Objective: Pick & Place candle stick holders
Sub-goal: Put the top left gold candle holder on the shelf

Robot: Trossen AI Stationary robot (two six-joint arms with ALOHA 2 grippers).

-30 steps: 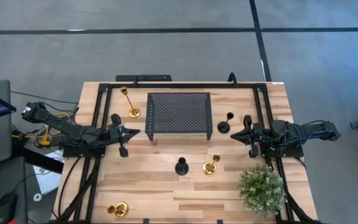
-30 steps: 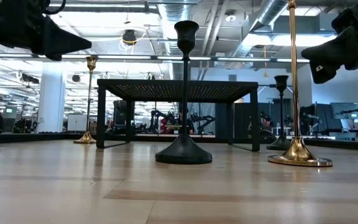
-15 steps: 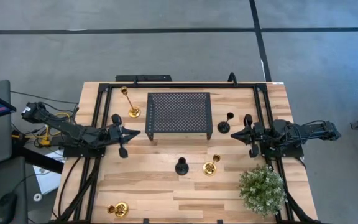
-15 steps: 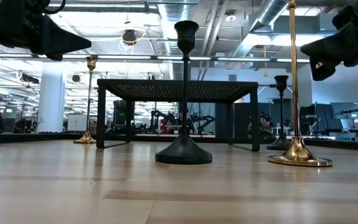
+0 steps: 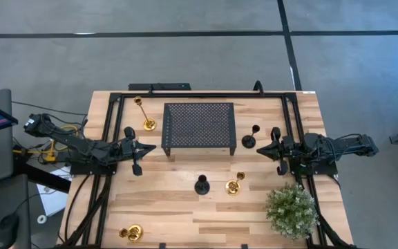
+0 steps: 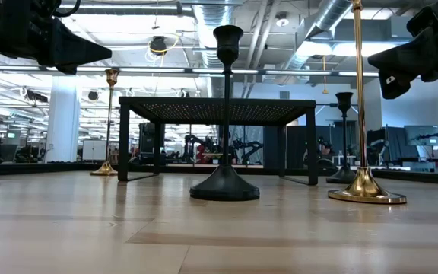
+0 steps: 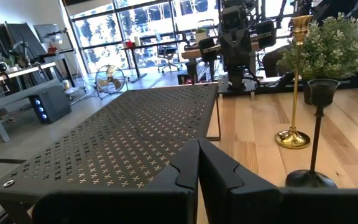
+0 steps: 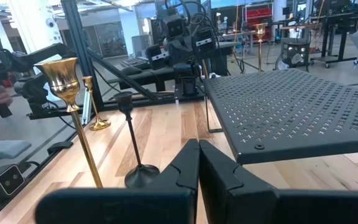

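Observation:
Five candle stick holders stand upright on their round bases on the wooden table. A tall gold one is at the far left. A black one is right of the stand. A black one and a gold one stand at the middle. A short gold one is at the near left. My left gripper hovers shut and empty left of the stand. My right gripper hovers shut and empty right of it, close to the black holder there.
A black perforated metal stand stands at the table's far middle, between the two grippers. A green bushy plant sits at the near right corner. Black frame rails run along the left, right and far edges.

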